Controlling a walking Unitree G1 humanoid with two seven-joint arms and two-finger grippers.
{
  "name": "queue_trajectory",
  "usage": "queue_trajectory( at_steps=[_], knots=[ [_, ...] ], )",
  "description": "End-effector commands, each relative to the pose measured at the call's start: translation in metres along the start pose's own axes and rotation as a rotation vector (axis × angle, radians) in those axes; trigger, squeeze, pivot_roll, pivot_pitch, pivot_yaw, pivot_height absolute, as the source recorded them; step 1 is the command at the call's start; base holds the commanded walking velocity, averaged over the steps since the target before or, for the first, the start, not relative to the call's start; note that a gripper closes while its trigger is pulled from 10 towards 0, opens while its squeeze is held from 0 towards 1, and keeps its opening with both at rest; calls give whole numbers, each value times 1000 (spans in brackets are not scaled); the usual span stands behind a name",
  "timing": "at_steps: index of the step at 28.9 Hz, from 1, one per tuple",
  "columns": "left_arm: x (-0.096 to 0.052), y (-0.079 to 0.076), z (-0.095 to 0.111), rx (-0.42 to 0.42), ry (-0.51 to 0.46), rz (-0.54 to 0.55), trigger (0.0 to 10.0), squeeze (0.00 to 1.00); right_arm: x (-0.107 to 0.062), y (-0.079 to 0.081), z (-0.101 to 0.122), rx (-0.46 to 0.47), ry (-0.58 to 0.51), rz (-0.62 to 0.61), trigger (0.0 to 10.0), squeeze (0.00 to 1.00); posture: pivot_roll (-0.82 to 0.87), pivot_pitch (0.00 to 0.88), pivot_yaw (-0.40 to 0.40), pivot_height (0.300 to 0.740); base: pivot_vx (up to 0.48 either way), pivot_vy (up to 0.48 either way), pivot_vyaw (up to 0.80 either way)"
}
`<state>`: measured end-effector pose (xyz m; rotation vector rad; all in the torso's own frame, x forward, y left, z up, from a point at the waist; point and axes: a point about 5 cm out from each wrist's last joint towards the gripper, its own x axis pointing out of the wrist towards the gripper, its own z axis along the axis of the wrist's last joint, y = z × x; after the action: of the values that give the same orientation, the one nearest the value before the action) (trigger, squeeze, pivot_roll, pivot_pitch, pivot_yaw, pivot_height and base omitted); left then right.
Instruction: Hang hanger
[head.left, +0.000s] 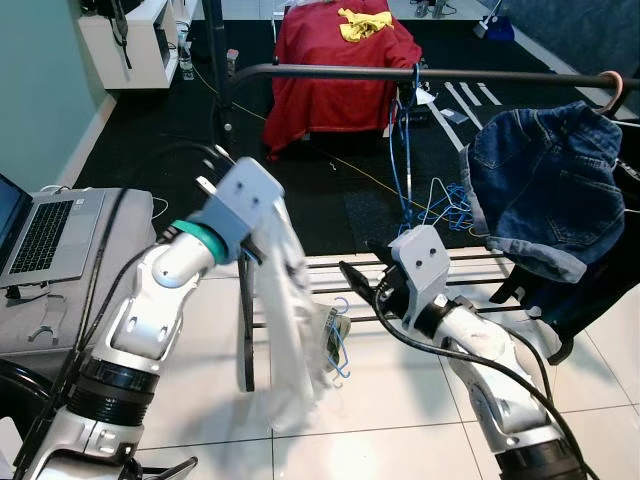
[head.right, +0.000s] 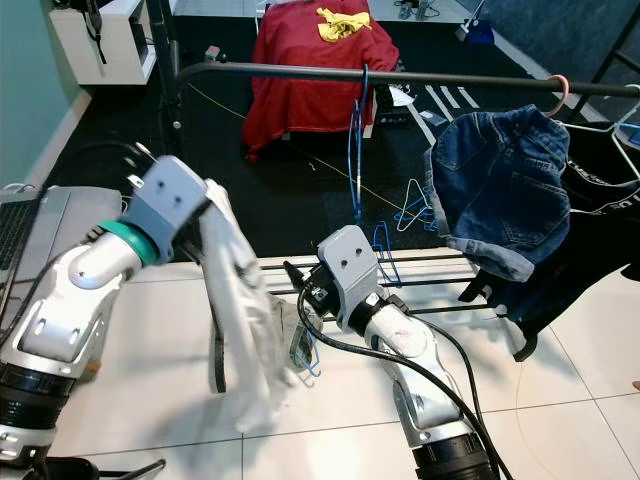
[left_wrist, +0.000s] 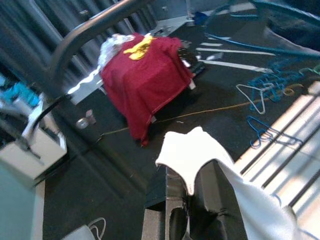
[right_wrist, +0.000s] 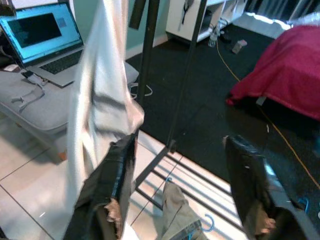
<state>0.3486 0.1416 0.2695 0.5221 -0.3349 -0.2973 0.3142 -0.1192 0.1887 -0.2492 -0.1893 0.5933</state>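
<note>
**White garment dangling from left gripper, short of the rail**

While the left gripper (head.left: 262, 232) is clamping its black fingers on the top edge of a white garment (head.left: 290, 330), the cloth is hanging straight down, long axis vertical, its lower end blurring near the tiled floor (head.left: 400, 400). Any hanger inside it is hidden by the folds. To the right, the right gripper (head.left: 362, 283) is holding its fingers wide apart, with nothing between them, beside the cloth. Just below, a blue hanger (head.left: 338, 345) and a crumpled item are lying by the rack's base bars, hard to make out. Farther off, the dark rail (head.left: 400, 73) is running left to right, carrying a pair of denim shorts (head.left: 545, 185) at its right end, partly cut off; the rail's left stretch is lying open. A red cloth (head.left: 335, 65) is draping furniture at the far side, and a laptop (head.left: 45, 235) is sitting at left.
</note>
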Motion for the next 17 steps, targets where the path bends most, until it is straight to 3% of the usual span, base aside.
queue_trajectory(
  at_steps=[1, 2, 3, 4, 5, 7, 8, 10, 12, 14, 15, 17],
  knots=[
    [1, 1, 1, -13, 0, 13, 10000, 0, -3, -1, -1, 11, 6, -15, 10000, 1000, -130, 163, 65, 740, 0, 0, 0],
    [0, -1, 2, -18, -7, -1, 10000, 0, -6, -4, 1, 11, -4, -49, 10000, 106, -129, 166, 65, 740, 0, 0, 0],
    [-1, -4, 3, -5, -13, -27, 10000, 0, -7, -13, 9, -1, -36, -135, 10000, 0, -126, 171, 70, 740, 0, 0, 0],
    [-3, -7, 2, 6, -16, -48, 10000, 0, -8, -23, 16, -10, -64, -218, 10000, 0, -126, 171, 70, 740, 0, 0, 0],
    [-3, -7, 2, 6, -16, -48, 10000, 0, -8, -23, 16, -10, -64, -218, 10000, 0, -126, 171, 70, 740, 0, 0, 0],
    [-5, -11, 3, 13, -24, -72, 10000, 0, -7, -53, 30, -25, -107, -414, 10000, 0, -121, 179, 80, 740, 0, 0, 0],
    [-5, -11, 3, 13, -24, -72, 10000, 0, -7, -53, 30, -25, -107, -414, 10000, 0, -121, 179, 80, 740, 0, 0, 0],
    [-6, -16, 7, 5, -49, -94, 10000, 0, 0, -74, 34, -13, -108, -496, 10000, 0, -114, 181, 82, 740, 0, 0, 0],
    [-6, -16, 7, 5, -49, -94, 10000, 0, 0, -74, 34, -13, -108, -496, 10000, 0, -114, 181, 82, 740, 0, 0, 0],
    [-6, -19, 9, -1, -62, -103, 10000, 0, 7, -82, 35, 7, -98, -510, 10000, 0, -109, 182, 83, 740, 0, 0, 0],
    [-7, -22, 11, -9, -71, -109, 10000, 0, 20, -90, 34, 31, -76, -522, 10000, 0, -96, 189, 79, 740, 0, 0, 0],
    [-7, -22, 11, -9, -71, -109, 10000, 0, 20, -90, 34, 31, -76, -522, 10000, 0, -96, 189, 79, 740, 0, 0, 0]
  ],
)
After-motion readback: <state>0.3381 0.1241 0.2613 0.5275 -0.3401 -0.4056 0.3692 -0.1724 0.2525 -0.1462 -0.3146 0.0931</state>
